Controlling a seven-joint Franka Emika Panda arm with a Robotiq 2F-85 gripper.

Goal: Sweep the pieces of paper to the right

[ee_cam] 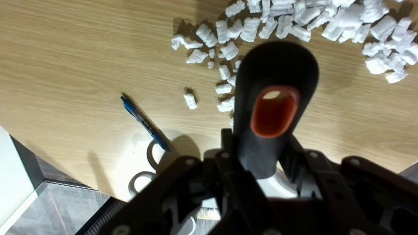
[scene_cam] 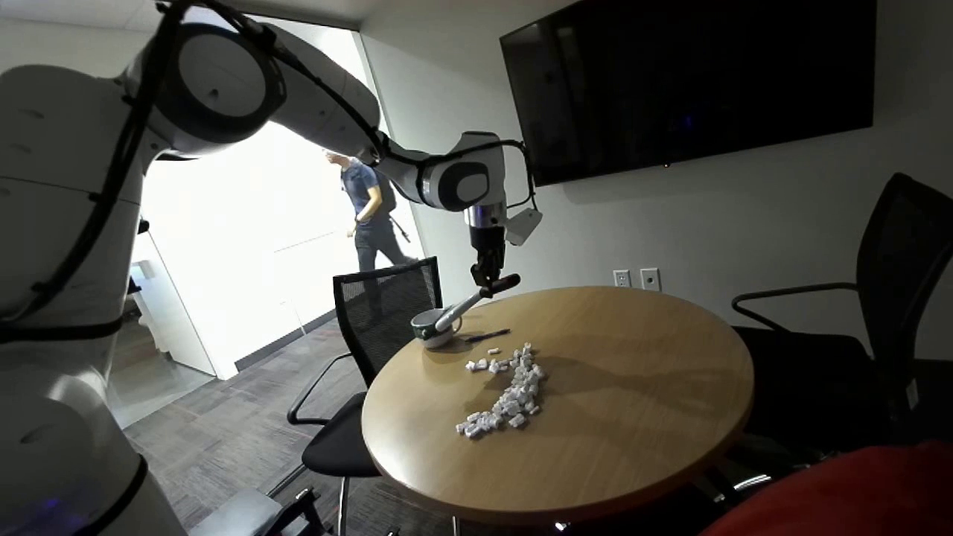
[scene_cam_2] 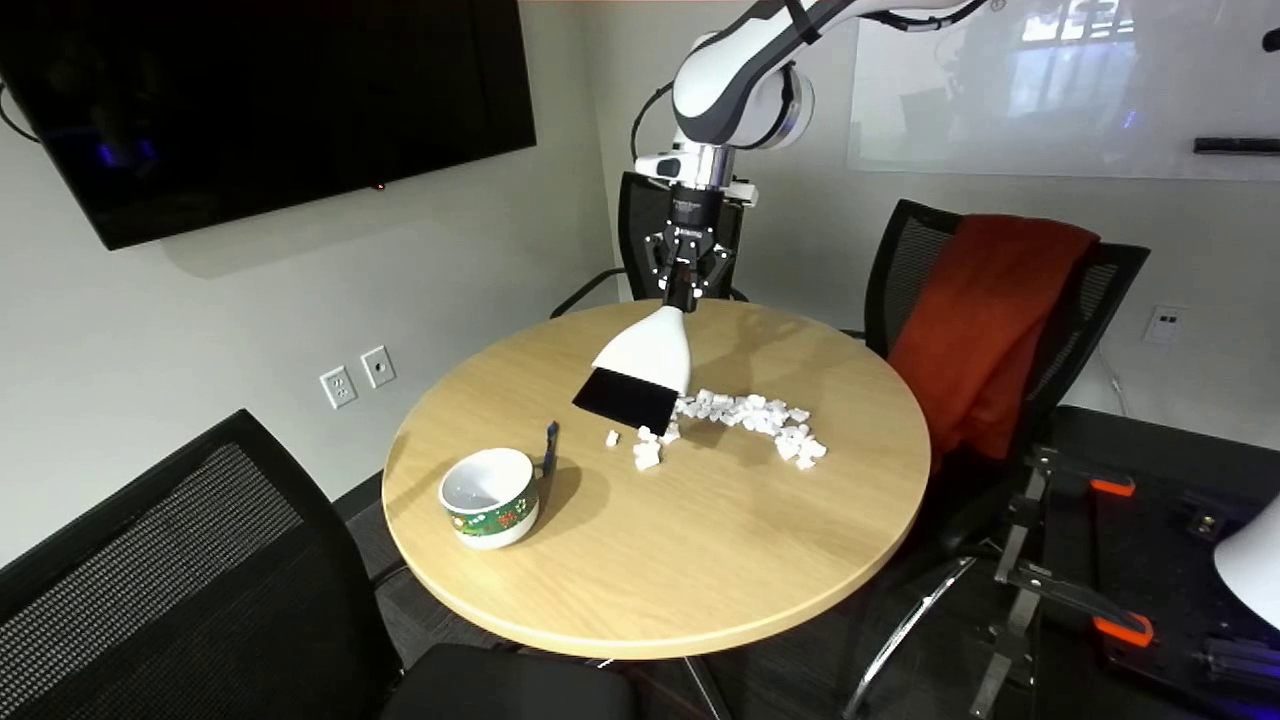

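The pieces of paper (scene_cam: pixel 514 398) lie as a curved band of small white bits on the round wooden table. They also show in an exterior view (scene_cam_2: pixel 760 412) and along the top of the wrist view (ee_cam: pixel 294 21), with a few stray bits beside the band. My gripper (scene_cam_2: pixel 682 285) is shut on the dark handle of the brush (scene_cam_2: pixel 650 350); the handle (ee_cam: pixel 277 71) stands up between the fingers in the wrist view. The brush is tilted, its white head and black bristles pointing down toward the cup side. Whether the bristles touch the table cannot be told.
A white cup with a green patterned band (scene_cam_2: pixel 490 500) stands near the table (scene_cam_2: pixel 680 580) edge. A blue pen (ee_cam: pixel 143 122) lies beside its handle. Black chairs (scene_cam: pixel 387 313) stand around the table. A wall with a screen (scene_cam: pixel 692 82) is behind it. A person (scene_cam: pixel 365 201) walks outside.
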